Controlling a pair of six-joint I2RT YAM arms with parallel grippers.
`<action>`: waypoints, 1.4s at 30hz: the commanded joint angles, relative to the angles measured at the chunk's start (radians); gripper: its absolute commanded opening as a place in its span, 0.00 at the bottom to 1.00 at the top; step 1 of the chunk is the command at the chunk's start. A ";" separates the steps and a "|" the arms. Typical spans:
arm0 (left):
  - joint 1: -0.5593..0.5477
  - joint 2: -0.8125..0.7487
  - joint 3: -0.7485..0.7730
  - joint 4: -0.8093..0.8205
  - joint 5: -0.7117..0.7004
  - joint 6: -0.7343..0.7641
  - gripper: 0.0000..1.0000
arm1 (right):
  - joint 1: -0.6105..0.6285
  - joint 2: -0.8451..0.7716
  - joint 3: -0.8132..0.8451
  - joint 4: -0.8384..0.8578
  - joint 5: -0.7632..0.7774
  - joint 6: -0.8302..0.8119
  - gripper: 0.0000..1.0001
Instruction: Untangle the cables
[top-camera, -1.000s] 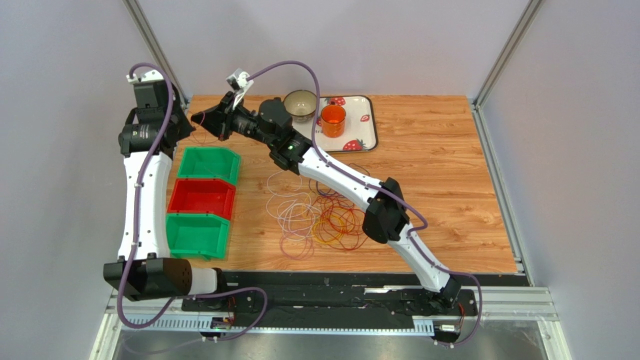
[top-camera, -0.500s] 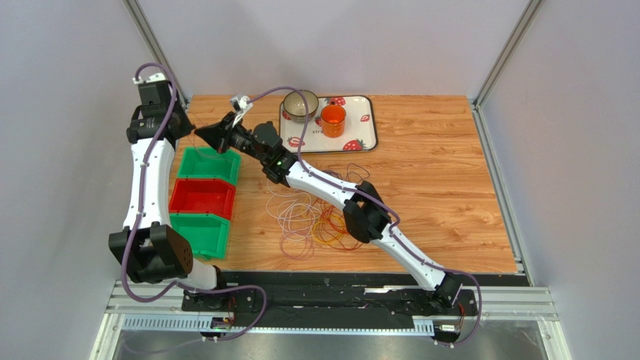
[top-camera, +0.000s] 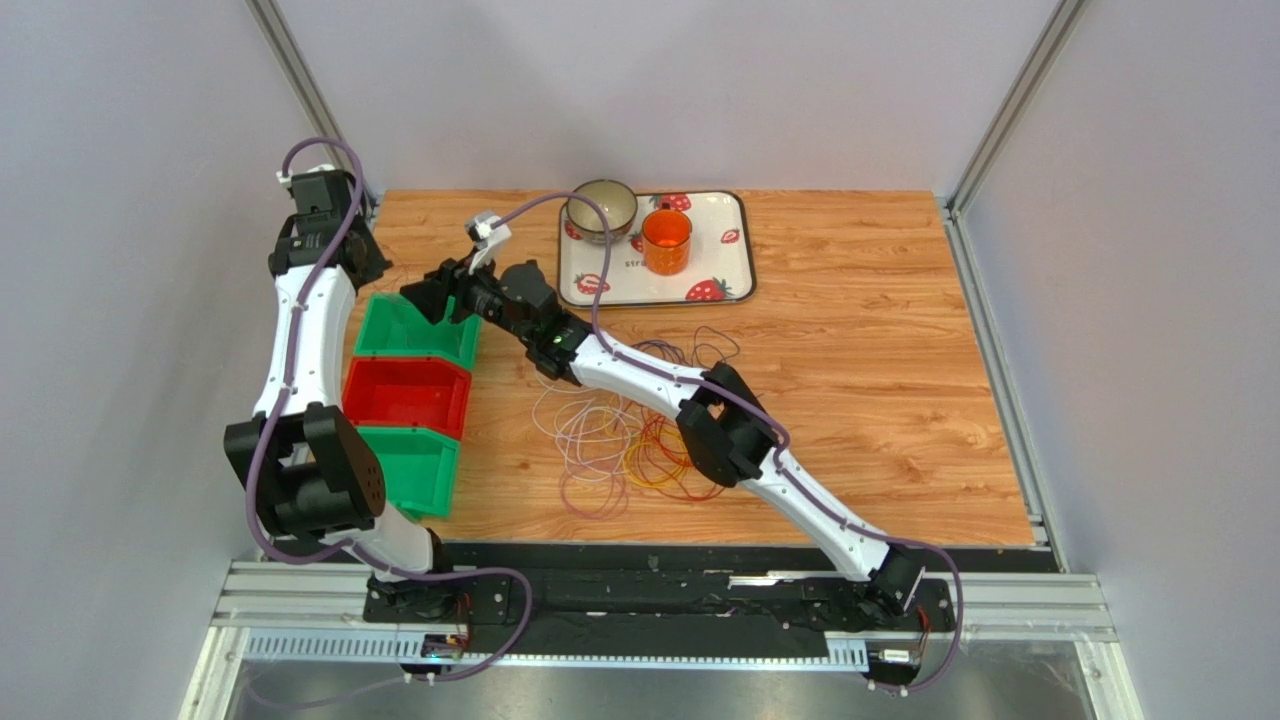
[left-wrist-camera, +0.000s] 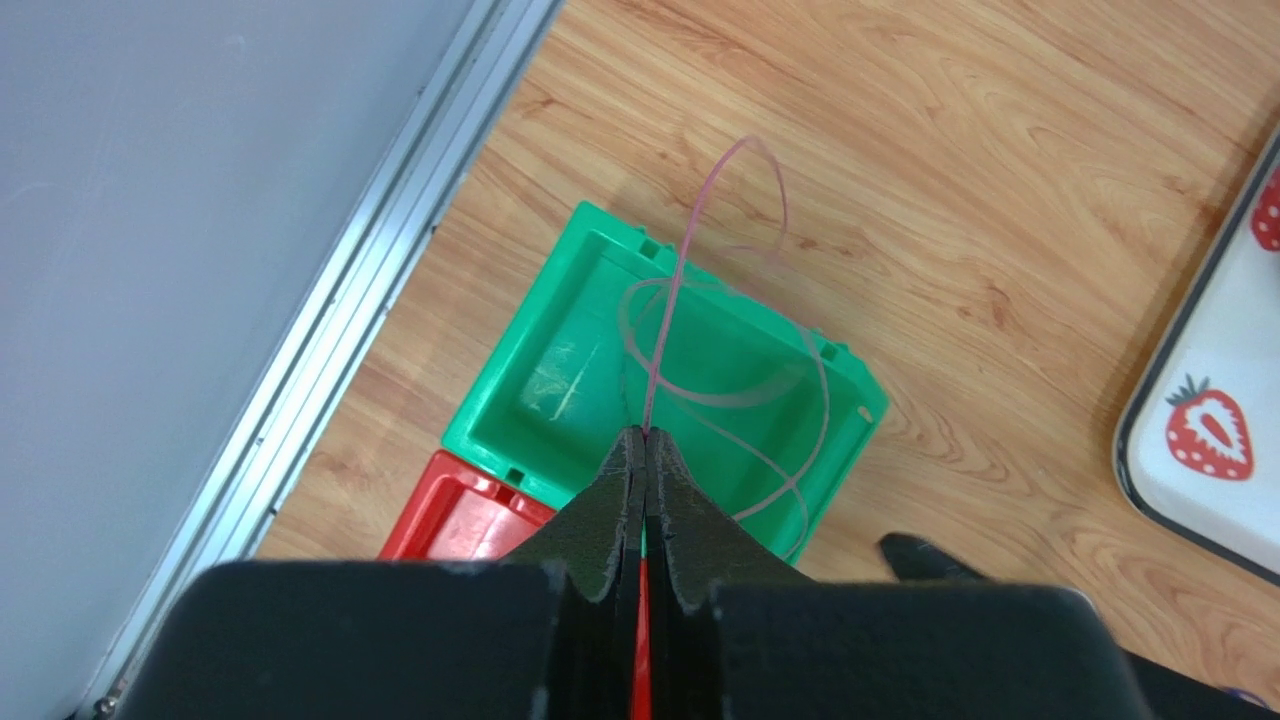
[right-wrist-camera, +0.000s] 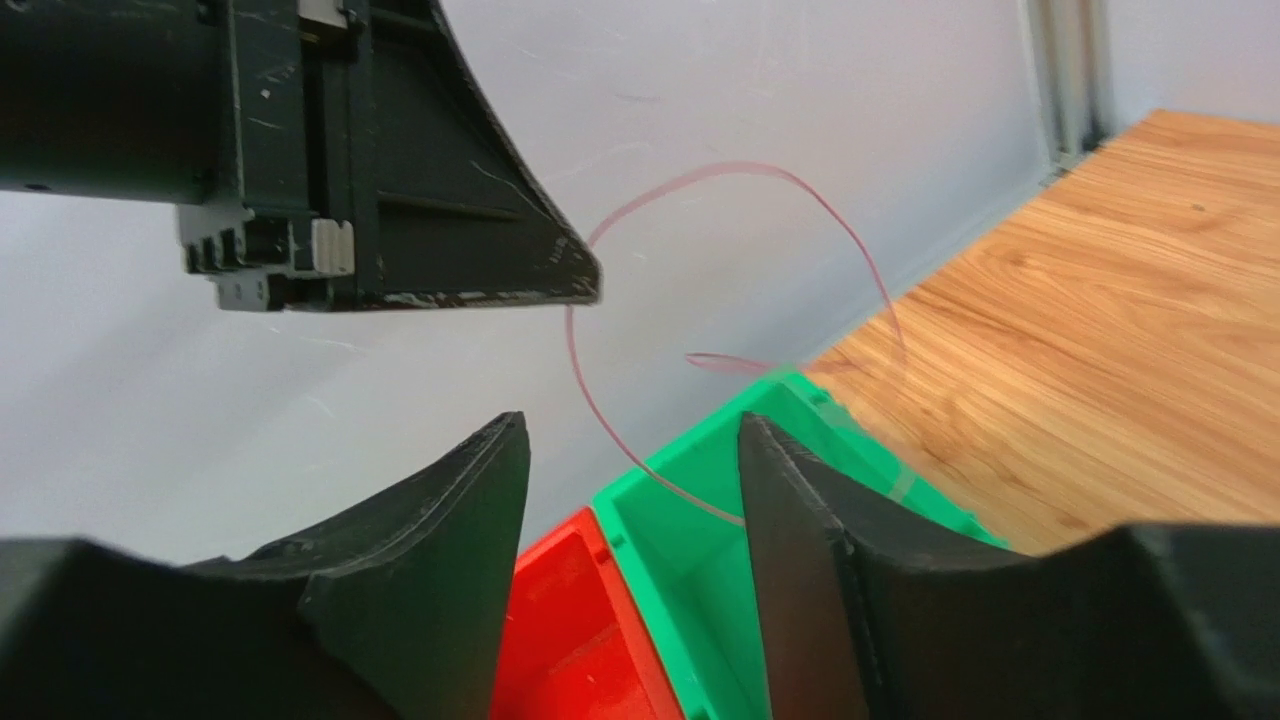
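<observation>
A tangle of thin cables, orange, dark red, white and purple, lies in loose loops on the wooden table beside my right arm. One thin pink cable hangs from my left gripper, which is shut on it above the far green bin; its loops droop into that bin. My right gripper stands open close beside the left gripper, with nothing between its fingers. The pink cable curls in the air just beyond them. In the top view the right gripper sits at the green bin's far edge.
Three bins stand in a row at the left: green, red and green. A strawberry-print tray at the back holds a bowl and an orange cup. The grey wall rises close behind the left gripper.
My right gripper has opened and moved down at the far green bin. The left arm has come down, still holding the pink cable.
</observation>
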 joint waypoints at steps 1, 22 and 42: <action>0.013 -0.016 0.005 0.032 -0.055 -0.009 0.00 | 0.018 -0.175 -0.074 -0.077 0.088 -0.116 0.59; -0.004 0.013 -0.071 -0.001 0.063 -0.058 0.00 | 0.009 -1.075 -1.199 -0.387 0.564 -0.225 0.44; -0.019 -0.030 -0.081 -0.001 0.107 -0.072 0.67 | -0.015 -1.491 -1.612 -0.591 0.770 -0.063 0.50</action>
